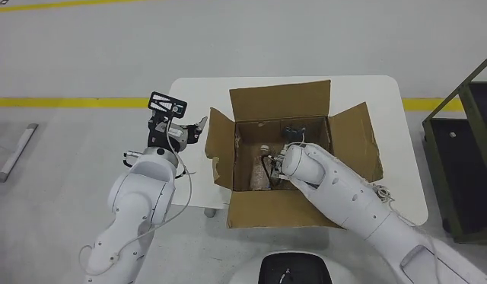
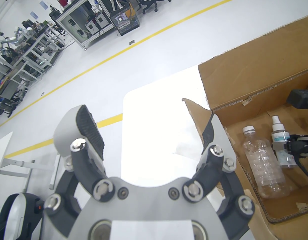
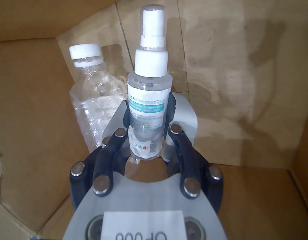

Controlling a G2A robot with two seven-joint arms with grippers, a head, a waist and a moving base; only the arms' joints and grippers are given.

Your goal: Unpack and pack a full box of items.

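Note:
An open cardboard box [image 1: 281,100] stands on the white table [image 1: 380,94]. Inside it my right gripper [image 3: 147,111] is shut on a clear spray bottle [image 3: 149,88] with a white pump and a teal label, holding it by the body. A clear plastic bottle [image 3: 94,96] with a white cap lies on the box floor right beside it. From the left wrist view both bottles show: the plastic bottle [image 2: 263,166] and the spray bottle [image 2: 278,133]. My left gripper [image 2: 147,121] is open and holds nothing, over the table just outside the box's left flap [image 1: 217,151].
The dark thing near the box's back wall is my right arm's wrist camera. The box flaps stand outward on all sides. A dark rack [image 1: 456,170] stands off the table's right end. Bare table lies left of the box.

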